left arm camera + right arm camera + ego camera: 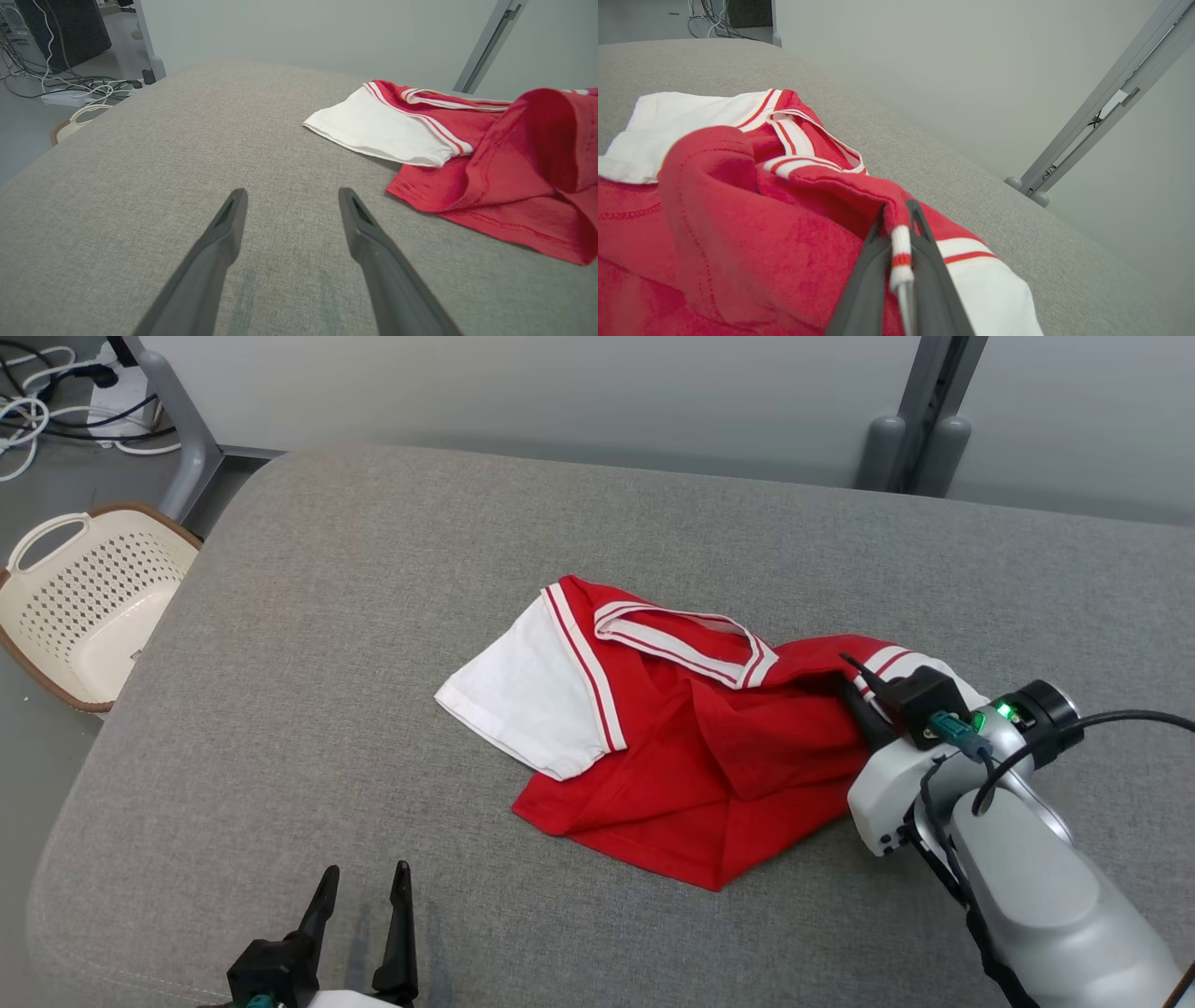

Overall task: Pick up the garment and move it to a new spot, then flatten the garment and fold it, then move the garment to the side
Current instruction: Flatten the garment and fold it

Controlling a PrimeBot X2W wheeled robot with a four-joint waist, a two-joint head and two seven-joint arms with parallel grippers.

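- The red T-shirt (691, 747) lies crumpled in the middle of the grey padded table (373, 616).
- Our right gripper (896, 210) has its jaws clamped on the shirt's striped sleeve band.
- Our left gripper (292, 196), near the table's front edge, gapes empty.

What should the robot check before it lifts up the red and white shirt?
1. Right jaws shut on the shirt: ok, the striped trim is pinched between them.
2. Left jaws open and apart from the shirt: ok.
3. Shirt lying on the grey cushion, not hanging off: ok.
4. Shirt flat: not ok, it is bunched up.
5. Pinch firm enough for lifting: cannot tell.
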